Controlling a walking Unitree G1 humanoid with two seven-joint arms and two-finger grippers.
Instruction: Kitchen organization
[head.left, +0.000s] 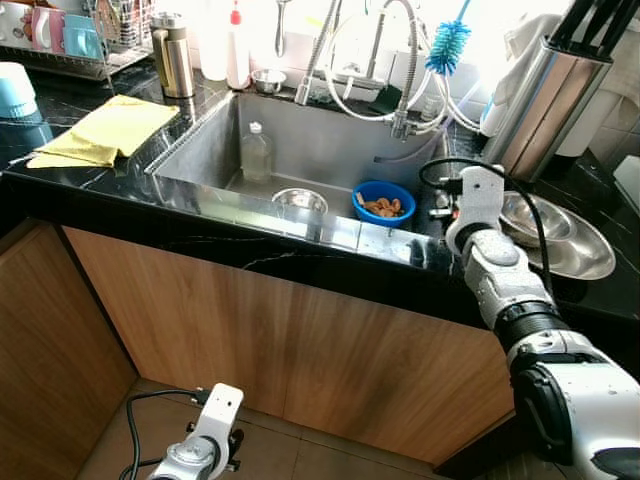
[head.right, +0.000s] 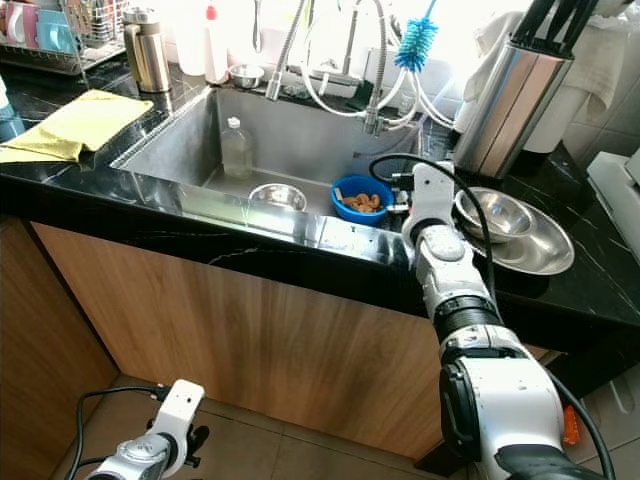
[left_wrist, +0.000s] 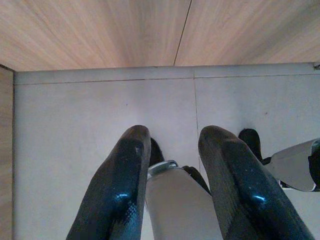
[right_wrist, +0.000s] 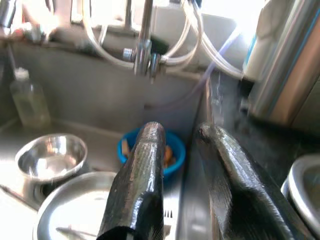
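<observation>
Right gripper (right_wrist: 182, 165): fingers parted, empty, moving over the sink's right edge, to the right of the blue bowl (head.left: 384, 201) of scraps. Left gripper (left_wrist: 175, 170): idle near floor, fingers apart. Advice: move right to the steel bowls on the counter, leave the blue bowl.

In the sink (head.left: 200, 140), a bottle (head.left: 256, 152) stands behind two bowls (head.left: 299, 202).

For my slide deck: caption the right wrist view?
Open right gripper moving at the steel sink rim, to the right of a blue bowl of food.
</observation>
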